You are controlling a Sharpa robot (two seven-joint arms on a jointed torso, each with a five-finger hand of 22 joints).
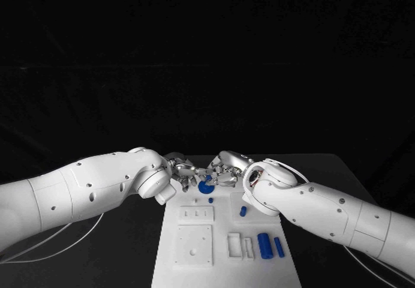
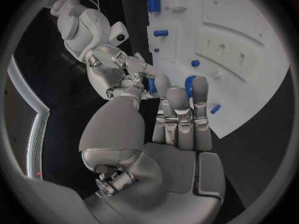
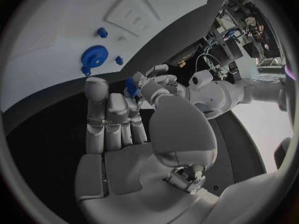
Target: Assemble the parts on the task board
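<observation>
Against a black backdrop, a black table (image 1: 346, 180) carried the white task board (image 1: 220, 264) at its middle, and both white arms reached in to meet above the board's far end. The left hand (image 1: 183, 170) and the right hand (image 1: 226, 171) came fingertip to fingertip there — just above a blue gear (image 1: 206, 187) lying flat on the board. In the left wrist view, the left hand's fingers (image 2: 181, 117) stood close together and nearly straight, with a small blue part (image 2: 190, 84) showing behind their tips; whether that hand actually held it could not be told. The right wrist view showed the right hand's fingers (image 3: 112, 119) likewise upright, side by side, while another blue piece (image 3: 131, 87) sat between the two hands' fingertips — which hand gripped it, if either, was unclear. Nearer the robot, a short blue peg (image 1: 244, 210) lay on the board just beside the right arm, and two blue cylinders (image 1: 265, 245) lay side by side next to two open white frames. Two raised white panels (image 1: 195, 215) occupied the board's left half, one behind the other.
</observation>
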